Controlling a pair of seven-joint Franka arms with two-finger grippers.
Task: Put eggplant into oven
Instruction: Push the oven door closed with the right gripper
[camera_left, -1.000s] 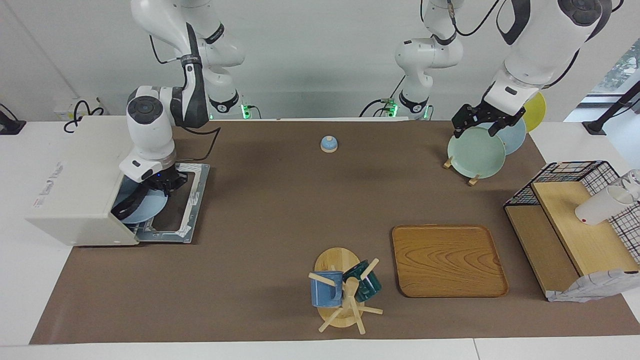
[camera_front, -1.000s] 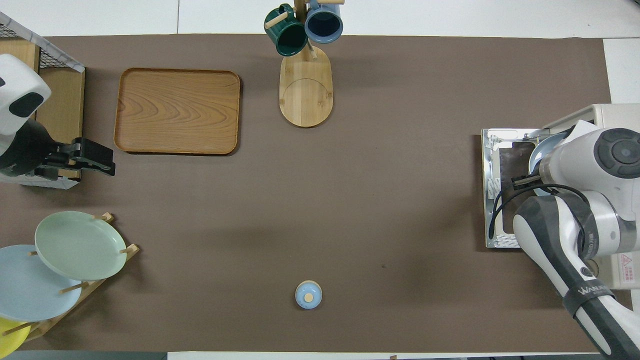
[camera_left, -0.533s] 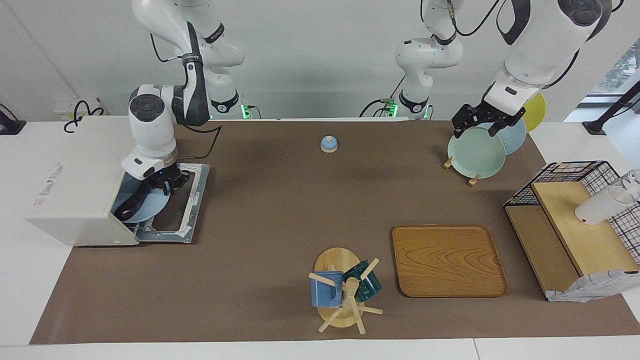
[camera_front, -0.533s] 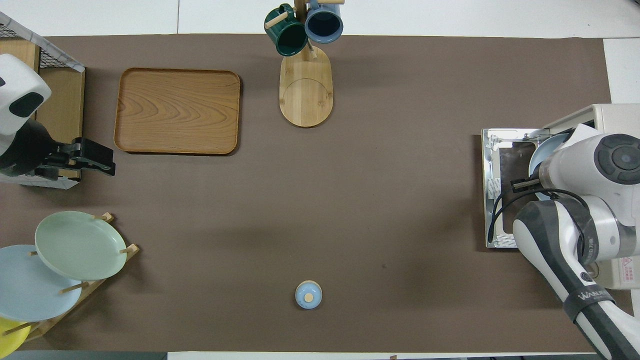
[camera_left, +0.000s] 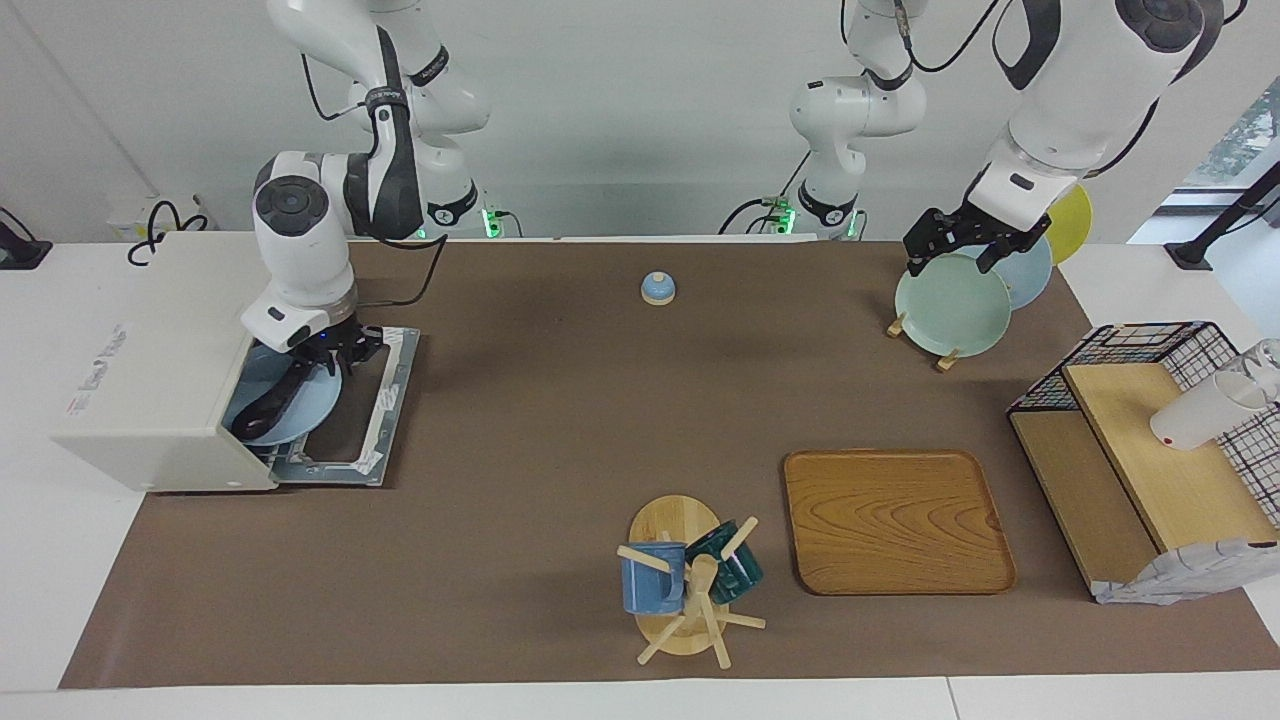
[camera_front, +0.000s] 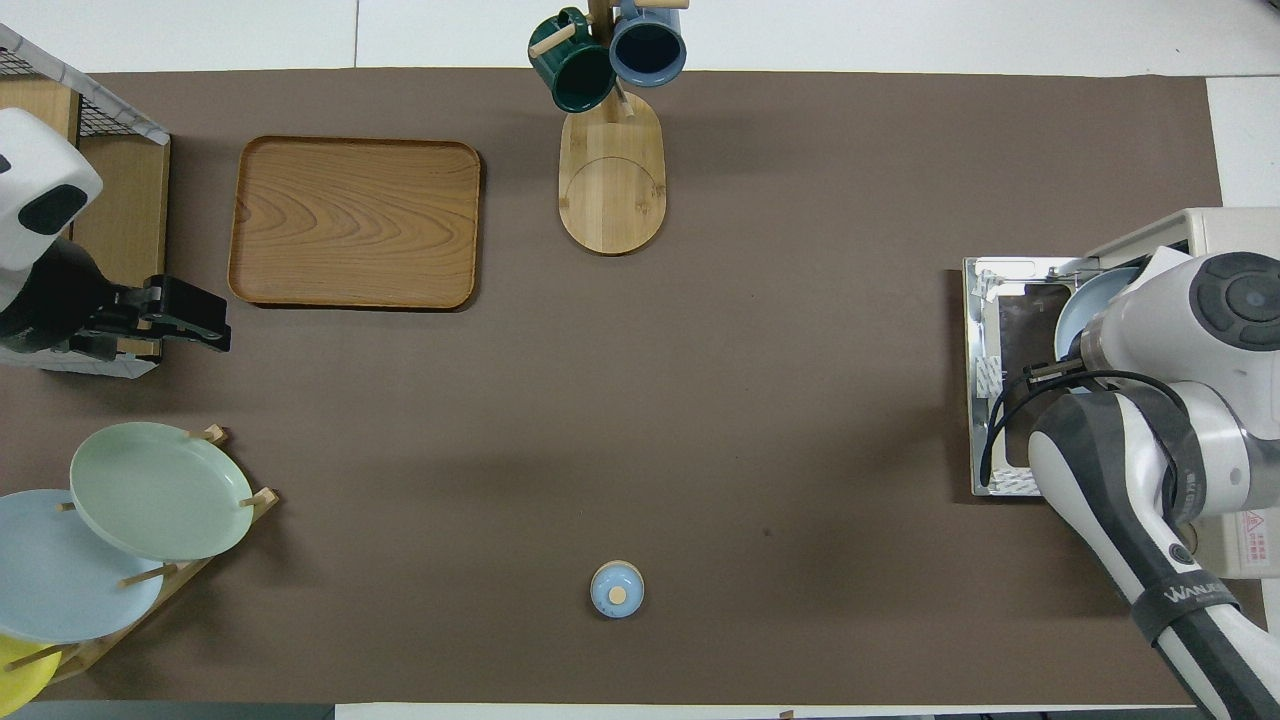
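From above, the right arm's own bulk covers its tool (camera_left: 335, 350) and most of the blue plate (camera_front: 1085, 305) under it. The oven (camera_front: 1215, 228) runs off the picture's edge. The eggplant (camera_left: 275, 405) hides partly under that tool; whether its grip is closed can't be made out.

You have a wooden tray (camera_left: 897, 520) beside the mug tree (camera_left: 688, 590) (blue and green mugs hanging). Plate rack (camera_left: 950, 300) holds three plates; small blue lid (camera_left: 657, 288) sits mid-table.
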